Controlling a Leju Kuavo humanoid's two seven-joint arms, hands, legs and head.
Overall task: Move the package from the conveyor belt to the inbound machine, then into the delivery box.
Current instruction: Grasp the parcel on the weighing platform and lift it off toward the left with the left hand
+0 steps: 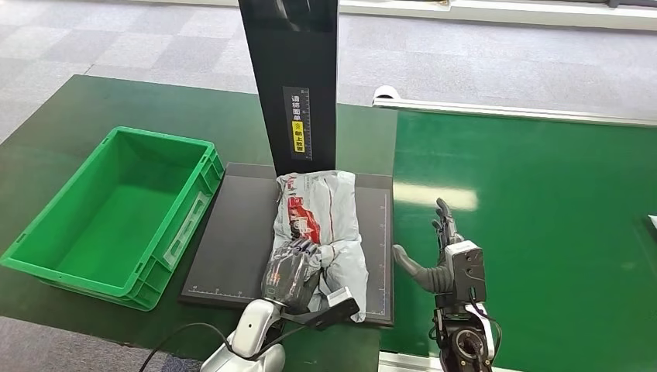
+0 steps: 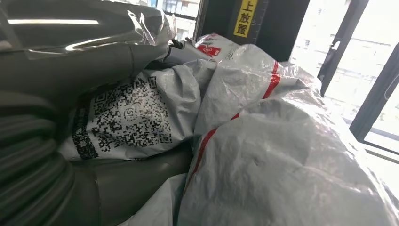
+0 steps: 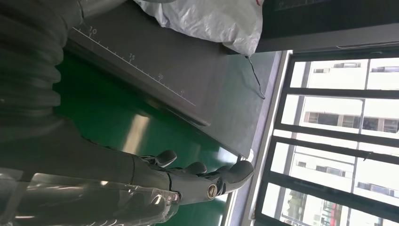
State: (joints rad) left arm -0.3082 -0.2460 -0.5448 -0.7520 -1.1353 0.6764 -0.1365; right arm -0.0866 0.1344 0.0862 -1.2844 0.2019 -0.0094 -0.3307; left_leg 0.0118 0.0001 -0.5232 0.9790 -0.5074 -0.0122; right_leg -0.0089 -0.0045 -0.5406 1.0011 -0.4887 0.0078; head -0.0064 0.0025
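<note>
Grasping the package (image 1: 321, 225) at frame centre on the inbound machine (image 1: 232, 248), left hand (image 1: 290, 271); right hand (image 1: 445, 256) released, lower right.

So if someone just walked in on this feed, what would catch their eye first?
Probably the crumpled grey package on the black inbound machine, with the left hand gripping its near end. Next, the bright green delivery box left of the machine, and the right hand open over the green conveyor belt.

The left hand (image 1: 292, 273) hides the package's (image 1: 321, 217) near end; the machine's post (image 1: 290, 77) is cut off.
</note>
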